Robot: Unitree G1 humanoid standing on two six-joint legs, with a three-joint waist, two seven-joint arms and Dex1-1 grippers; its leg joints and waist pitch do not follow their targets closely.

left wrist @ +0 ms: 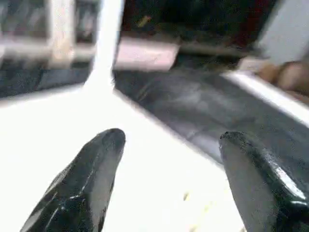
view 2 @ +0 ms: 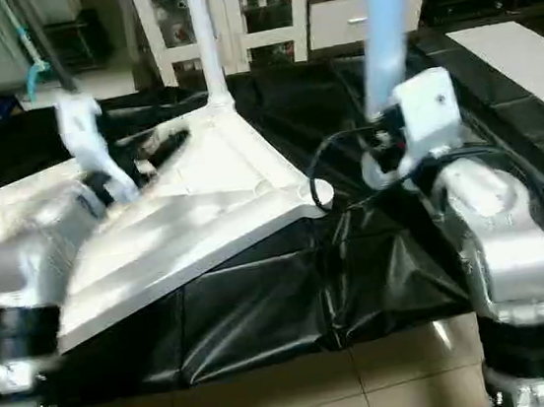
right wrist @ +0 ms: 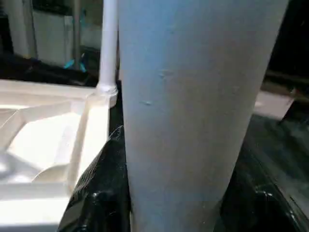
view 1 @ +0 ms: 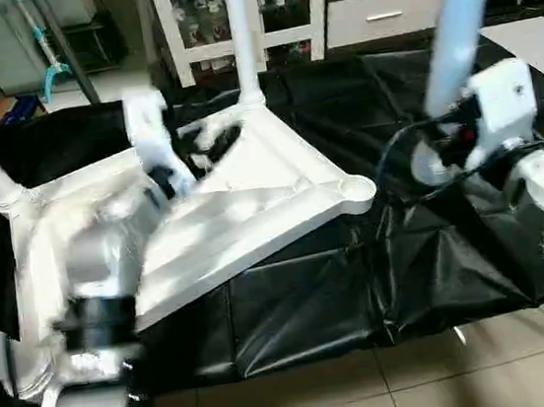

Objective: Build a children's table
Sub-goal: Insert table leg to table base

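Covering the work table, black sheet (view 1: 302, 289) carries upturned table top (view 1: 252, 206); cabinet (view 1: 278, 9) upper centre; left gripper (left wrist: 169, 145) jaws apart, right gripper (right wrist: 178, 203) jaws clamped on leg (right wrist: 193, 96).

Tabletop (view 1: 252, 206) underside-up on sheet (view 1: 361, 282), leg (view 1: 243, 28) upright in far corner, cabinet (view 1: 239, 14) behind

The left claw (view 1: 206, 137) was smeared by motion over the table top (view 1: 252, 201), its fingers hard to separate. The leg (view 1: 456, 22) in the right claw (view 2: 385, 150) ran off the upper edge, its end unseen. The cabinet (view 1: 239, 14) contents stayed too blurred to identify.
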